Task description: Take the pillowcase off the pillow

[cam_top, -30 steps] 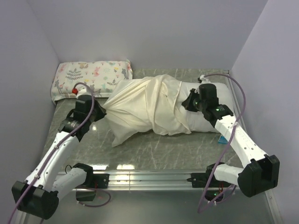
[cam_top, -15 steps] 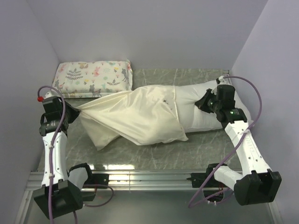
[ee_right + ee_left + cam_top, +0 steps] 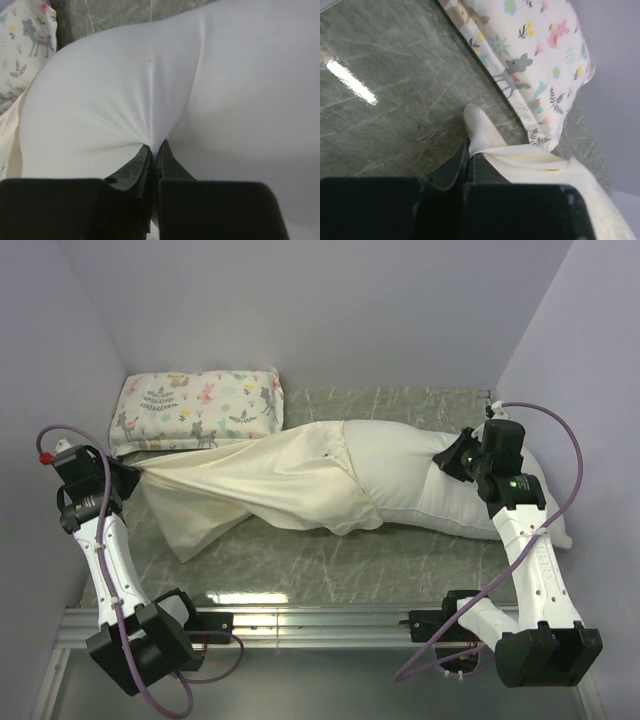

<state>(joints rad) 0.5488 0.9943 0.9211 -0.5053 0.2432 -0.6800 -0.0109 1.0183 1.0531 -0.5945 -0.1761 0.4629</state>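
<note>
- The left arm [image 3: 112, 560] and the right arm [image 3: 535, 560] rose from opposite ends of the near edge of the table [image 3: 330, 565]. From there, I judged, they could draw apart along the pillow's length.
- The left gripper [image 3: 132, 473] reached out to the table's left side. Its jaws were clamped together on one corner of the pillowcase [image 3: 270, 480].
- In the left wrist view a small tip of cream cloth poked out beyond the closed jaws. Long folds ran from that corner, which suggested a leftward pull to slide the sleeve off.
- The right gripper [image 3: 447, 455] was pinched shut on a tuck of the bare white pillow [image 3: 430, 495], and puckers spread out from the pinch. I took this as an anchor to stop the pillow following the cloth.
- The pillowcase lay across the middle of the table and covered only the pillow's left part. Its open hem sat near mid-length and its left end was drawn taut to the left gripper.
- The pillow's right half was uncovered, so the removal looked roughly half done.
- Farthest back, the printed pillow [image 3: 195, 405] lay in the far left corner, just beside the stretched cloth and held by neither gripper.
- Count: two arms, two grippers both closed on fabric, one pillowcase, and two pillows, one white and one printed.
</note>
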